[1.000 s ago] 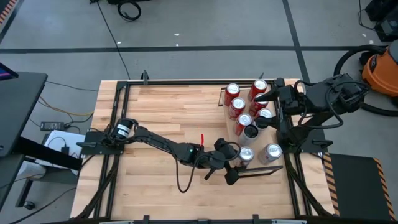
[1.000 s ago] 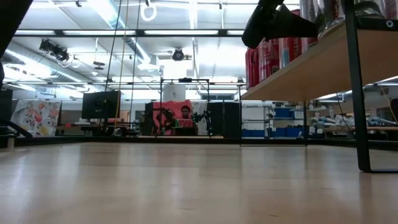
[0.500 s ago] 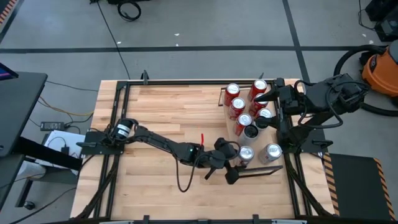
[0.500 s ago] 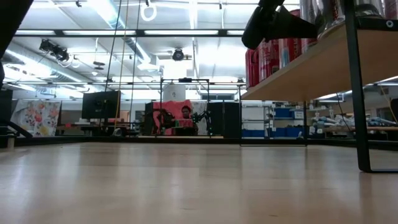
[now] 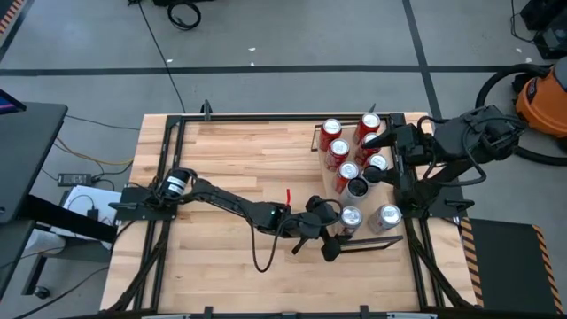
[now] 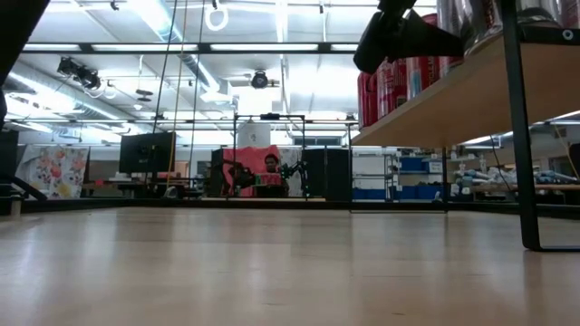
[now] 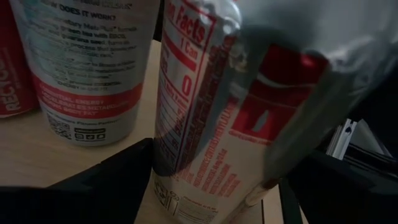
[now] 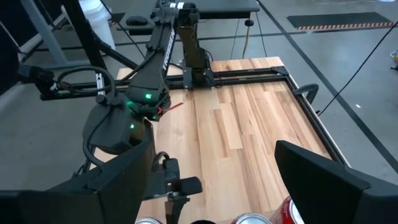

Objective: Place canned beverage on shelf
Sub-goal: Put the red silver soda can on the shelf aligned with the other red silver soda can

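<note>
The shelf (image 5: 326, 190) is a raised light-wood board at the table's right; in the low view (image 6: 435, 100) it stands on a dark leg. Several red cans (image 5: 337, 149) and a dark can (image 5: 358, 187) stand on it, with two silver cans near its near end. My left gripper (image 5: 337, 229) reaches in from the table's left and is shut on one silver can (image 5: 351, 218), which fills the left wrist view (image 7: 205, 124). My right gripper (image 5: 379, 152) is open and empty above the red cans; its fingers (image 8: 112, 186) stand wide apart. My left gripper holds the silver can by its lower side wall (image 7: 163, 168), pinched between the two fingers (image 7: 106, 180), one on each side. The fingers come level from the table's left side. The can stands upright with its base on the shelf board (image 7: 140, 124).
A second silver can (image 5: 387, 215) stands close beside the held one, and another silver can (image 7: 81, 68) shows beside it in the left wrist view. Black metal rails (image 5: 177, 124) frame the plank tabletop (image 5: 248, 159), which is bare on its left half.
</note>
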Robot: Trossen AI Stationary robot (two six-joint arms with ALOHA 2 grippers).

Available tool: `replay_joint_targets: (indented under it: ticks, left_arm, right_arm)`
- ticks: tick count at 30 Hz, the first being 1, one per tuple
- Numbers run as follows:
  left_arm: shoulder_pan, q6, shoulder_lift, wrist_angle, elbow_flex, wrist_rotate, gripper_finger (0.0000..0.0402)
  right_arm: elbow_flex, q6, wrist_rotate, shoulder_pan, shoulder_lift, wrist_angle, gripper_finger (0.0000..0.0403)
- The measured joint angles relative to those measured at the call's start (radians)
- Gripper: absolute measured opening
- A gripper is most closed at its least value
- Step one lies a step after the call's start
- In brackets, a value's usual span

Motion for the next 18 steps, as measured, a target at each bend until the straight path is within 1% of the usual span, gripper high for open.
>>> replay_joint_targets:
  ticks: [5, 9, 12, 16, 18]
  left_arm:
    - [0.006, -0.018, 0.000, -0.008, 0.000, -0.002, 0.0347]
    - [0.006, -0.002, 0.000, -0.014, 0.000, -0.009, 0.0350]
    - [0.006, 0.006, 0.000, -0.027, 0.001, -0.010, 0.0361]
    - [0.006, 0.006, 0.000, -0.037, 0.001, -0.011, 0.0390]
    - [0.006, 0.006, 0.000, -0.034, 0.001, -0.019, 0.0397]
  right_arm:
    - [0.000, 0.000, 0.001, 0.000, 0.000, 0.000, 0.0348]
    - [0.000, 0.000, 0.001, 0.000, 0.000, 0.000, 0.0348]
    - [0.000, 0.000, 0.001, 0.000, 0.000, 0.000, 0.0348]
    - [0.000, 0.000, 0.001, 0.000, 0.000, 0.000, 0.0348]
    - [0.000, 0.000, 0.001, 0.000, 0.000, 0.000, 0.0348]
